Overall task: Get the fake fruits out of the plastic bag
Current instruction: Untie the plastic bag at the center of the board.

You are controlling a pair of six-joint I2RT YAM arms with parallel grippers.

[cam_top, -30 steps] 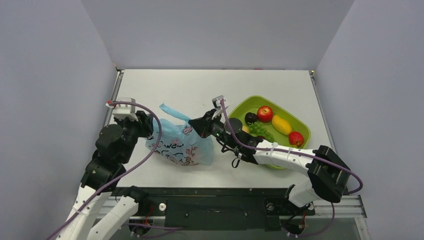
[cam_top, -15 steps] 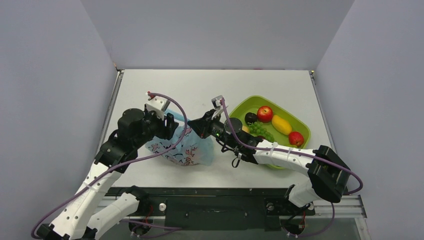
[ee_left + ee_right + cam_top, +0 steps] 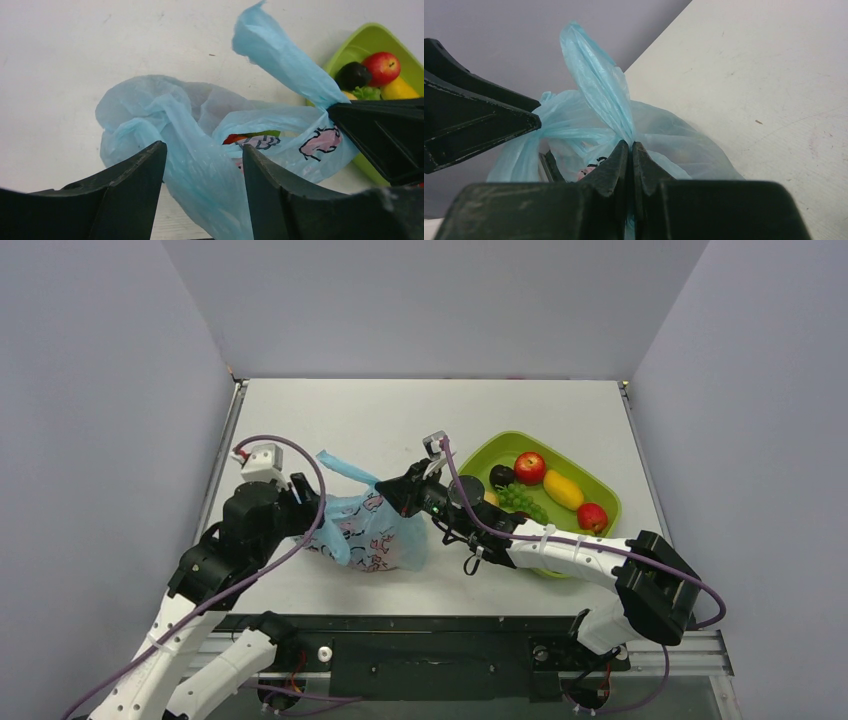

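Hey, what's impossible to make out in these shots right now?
- Fruits inside the plastic bag: in the top view the film hides them; the left wrist view shows only a red and green sliver.
- Whether the left pincer touches the bag: left wrist view, cut off by the bottom edge.
- Near side of the green tray: top view, covered by the right arm.
- Bag's mouth: right wrist view, blocked by the shut right pincer.

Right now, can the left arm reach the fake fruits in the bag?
Probably not yet: the left arm has open jaws astride a fold of the plastic bag lying before the fake fruits glimpsed through its mouth.
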